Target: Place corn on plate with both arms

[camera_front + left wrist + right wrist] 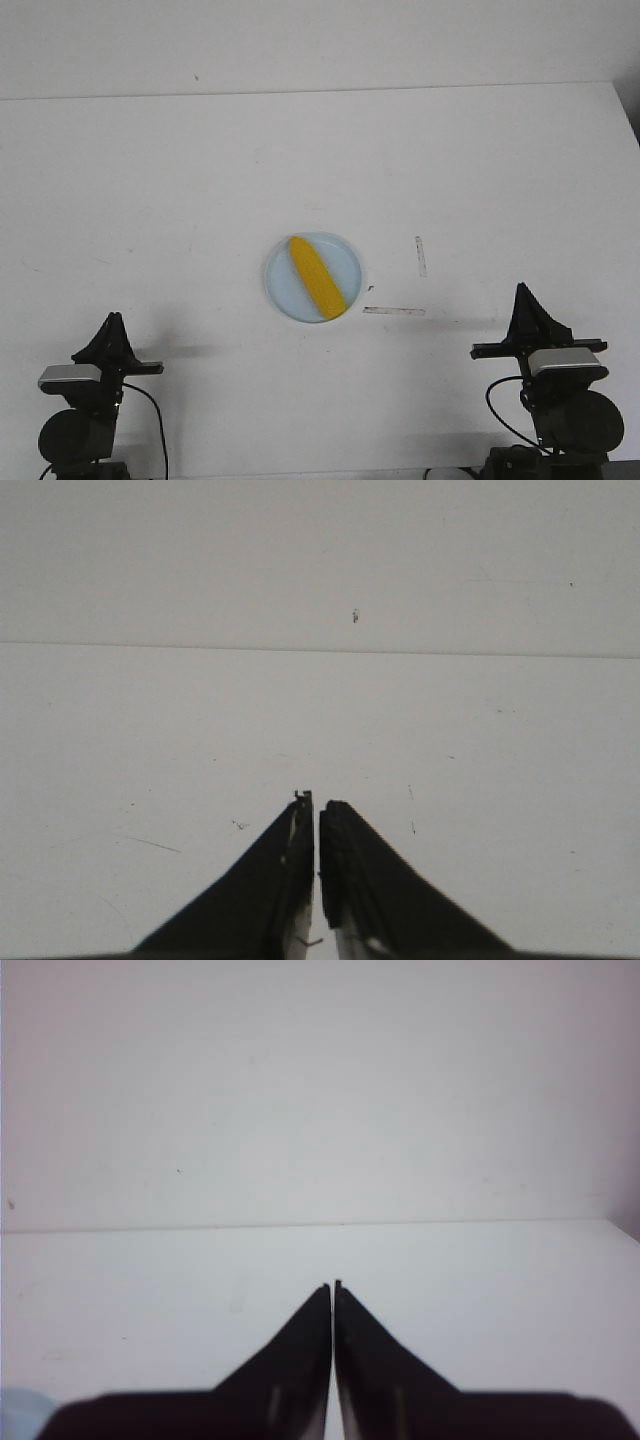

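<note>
The yellow corn (316, 277) lies diagonally on the pale blue plate (282, 287) at the middle of the white table. My left gripper (114, 322) sits shut and empty at the front left, far from the plate; in the left wrist view its fingers (316, 810) meet over bare table. My right gripper (522, 292) sits shut and empty at the front right; in the right wrist view its tips (333, 1285) touch. The corn shows in neither wrist view. A pale blue edge (18, 1405) shows at the corner of the right wrist view.
Two short strips of clear tape (394, 310) (421, 256) lie on the table between the plate and my right gripper. The table's far edge (320, 92) meets a white wall. Black cables trail from both arm bases at the front edge.
</note>
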`<action>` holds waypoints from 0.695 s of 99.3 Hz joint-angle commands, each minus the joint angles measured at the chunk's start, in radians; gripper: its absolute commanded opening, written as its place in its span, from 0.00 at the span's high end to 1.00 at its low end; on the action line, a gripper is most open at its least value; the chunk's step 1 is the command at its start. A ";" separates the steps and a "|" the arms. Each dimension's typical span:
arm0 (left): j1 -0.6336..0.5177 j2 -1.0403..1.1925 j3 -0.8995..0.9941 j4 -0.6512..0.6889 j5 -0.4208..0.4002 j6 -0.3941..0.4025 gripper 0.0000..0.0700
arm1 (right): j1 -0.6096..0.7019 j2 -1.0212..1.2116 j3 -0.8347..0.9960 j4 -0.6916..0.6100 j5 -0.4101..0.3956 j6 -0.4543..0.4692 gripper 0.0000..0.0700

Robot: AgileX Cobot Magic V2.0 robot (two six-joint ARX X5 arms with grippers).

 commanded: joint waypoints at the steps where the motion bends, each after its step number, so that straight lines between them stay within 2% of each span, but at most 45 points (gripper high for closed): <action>1: -0.001 -0.002 -0.021 0.013 -0.002 -0.006 1.00 | -0.002 -0.001 0.000 0.010 0.000 -0.007 1.00; 37: -0.001 -0.002 -0.021 0.013 -0.002 -0.006 1.00 | -0.002 -0.010 -0.009 0.019 0.000 -0.008 1.00; 58: -0.001 -0.002 -0.021 0.012 -0.002 -0.006 1.00 | 0.006 -0.050 -0.149 0.172 0.029 -0.007 1.00; 69: -0.001 -0.002 -0.021 0.012 -0.002 -0.006 1.00 | 0.017 -0.075 -0.221 0.196 0.025 -0.007 1.00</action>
